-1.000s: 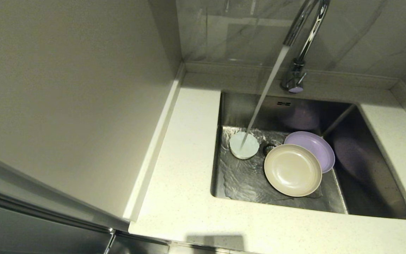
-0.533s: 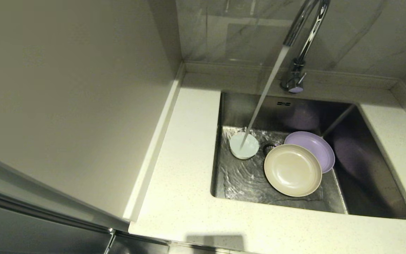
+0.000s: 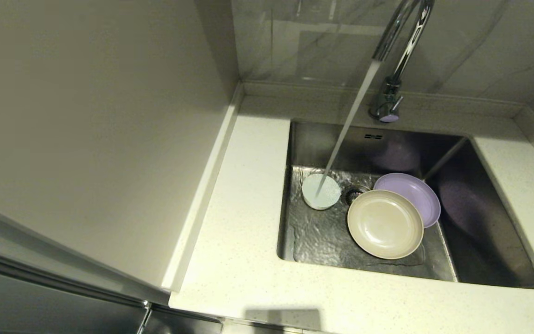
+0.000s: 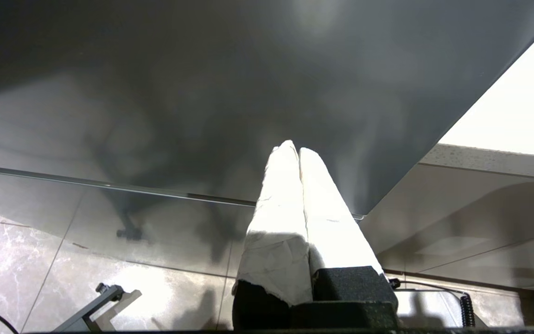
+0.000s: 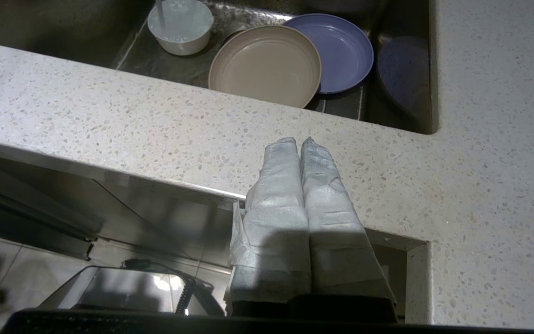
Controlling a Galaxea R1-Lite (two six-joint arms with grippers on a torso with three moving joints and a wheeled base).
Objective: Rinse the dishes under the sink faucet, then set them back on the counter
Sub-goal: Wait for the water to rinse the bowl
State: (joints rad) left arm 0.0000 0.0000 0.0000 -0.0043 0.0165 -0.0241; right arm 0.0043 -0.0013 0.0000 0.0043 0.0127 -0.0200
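Three dishes lie in the steel sink (image 3: 489, 222). A small white bowl (image 3: 321, 191) (image 5: 181, 25) stands under the water stream from the chrome faucet (image 3: 394, 55) and is full. The beige plate (image 3: 384, 223) (image 5: 265, 65) overlaps the purple plate (image 3: 415, 192) (image 5: 341, 51) behind it. Neither arm shows in the head view. My right gripper (image 5: 299, 141) is shut and empty, hovering over the front edge of the counter (image 5: 109, 120), short of the sink. My left gripper (image 4: 295, 149) is shut and empty, low beside a dark cabinet front.
The speckled counter (image 3: 239, 241) runs left of and in front of the sink. A tall beige panel (image 3: 86, 130) walls off the left side. Grey marbled tile (image 3: 318, 41) stands behind the faucet. A drain strainer (image 3: 354, 194) sits between bowl and plates.
Only the running water ripples differently across the sink floor; the dishes have not moved.
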